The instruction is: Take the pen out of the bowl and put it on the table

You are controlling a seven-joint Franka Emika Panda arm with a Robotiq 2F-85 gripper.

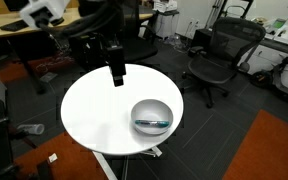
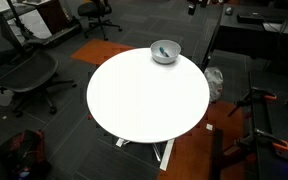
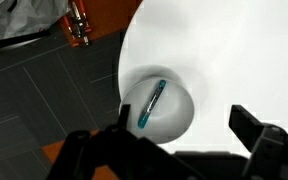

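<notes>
The white bowl (image 1: 152, 114) stands near the edge of the round white table (image 1: 99, 115), and shows in both exterior views (image 2: 165, 51). The bluish pen (image 1: 152, 124) lies inside it. In the wrist view the pen (image 3: 152, 105) lies slanted in the bowl (image 3: 174, 120). My gripper (image 1: 117, 73) hangs high roughly above the bowl. In the wrist view its fingers (image 3: 181, 112) are spread wide and hold nothing.
Black office chairs (image 1: 216, 55) stand around the table, with one also in an exterior view (image 2: 19, 70). Wooden desks (image 1: 29, 25) stand behind. The floor has dark tiles and orange carpet (image 2: 189, 155). The white tabletop (image 2: 144, 100) carries only the bowl.
</notes>
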